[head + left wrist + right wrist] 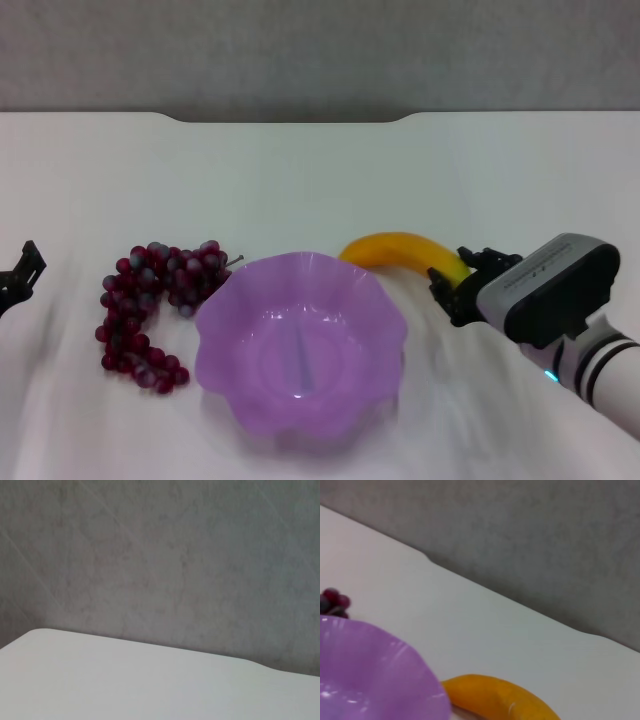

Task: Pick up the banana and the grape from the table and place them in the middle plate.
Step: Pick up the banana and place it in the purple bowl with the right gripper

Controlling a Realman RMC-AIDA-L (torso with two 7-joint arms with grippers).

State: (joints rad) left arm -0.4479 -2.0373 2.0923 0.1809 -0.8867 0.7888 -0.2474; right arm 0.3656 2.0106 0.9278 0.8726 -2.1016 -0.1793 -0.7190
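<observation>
The yellow-orange banana (pixel 405 252) is held up above the white table (pixel 320 170) just behind the right side of the purple scalloped middle plate (pixel 375 300). It also shows in the right wrist view (pixel 495 697), next to the plate's rim (pixel 415 680). My right gripper (pixel 462 283) holds the banana by its right end. The bunch of dark red-purple grapes (pixel 155 300) lies left of the plate, touching its rim. A few grapes show in the right wrist view (pixel 334 601). My left gripper (pixel 22 272) is at the far left edge, apart from the grapes. The plate is empty.
The table's white notched far edge (pixel 290 117) runs across the back, with a grey wall behind. The left wrist view shows only bare tabletop (pixel 125 680) and wall.
</observation>
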